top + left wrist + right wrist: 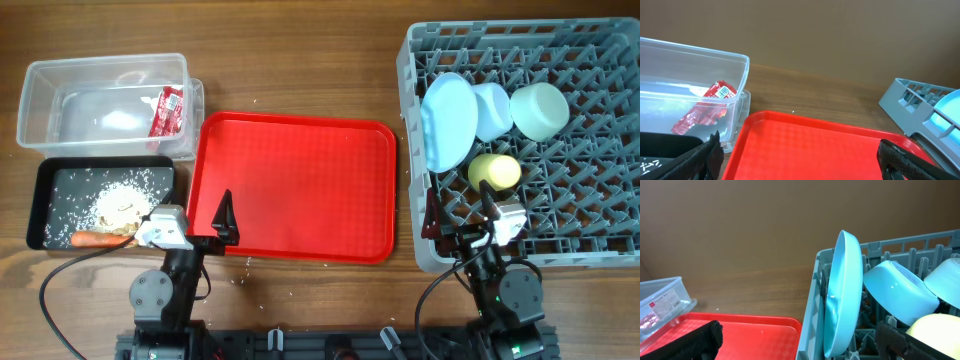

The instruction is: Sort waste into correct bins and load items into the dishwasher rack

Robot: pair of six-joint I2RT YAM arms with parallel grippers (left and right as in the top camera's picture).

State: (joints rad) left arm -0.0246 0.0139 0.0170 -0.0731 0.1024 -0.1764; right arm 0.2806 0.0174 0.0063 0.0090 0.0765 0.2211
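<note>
Left gripper [800,162], right gripper [800,341] gape empty; rack [900,243] ahead of the right holds plate [842,290], 2 bowls [900,292], cup [935,332]; seemingly done, just retreat.

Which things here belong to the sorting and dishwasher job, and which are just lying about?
Job: clear tub, black tray, snack wrapper, carrot, food scraps, plate, blue bowl, mint bowl, yellow cup, dishwasher rack.
Lying about: red serving tray.

On the bench [300,60], a serving tray [300,190] lies centre. Left of it, a tub [90,110] holding a wrapper [168,110] sits behind a shallow tray [60,200] with scraps [125,205] and a carrot [95,239]. Right, a rack [590,230] holds plate [447,122], bowls [540,110] and cup [495,171].
</note>
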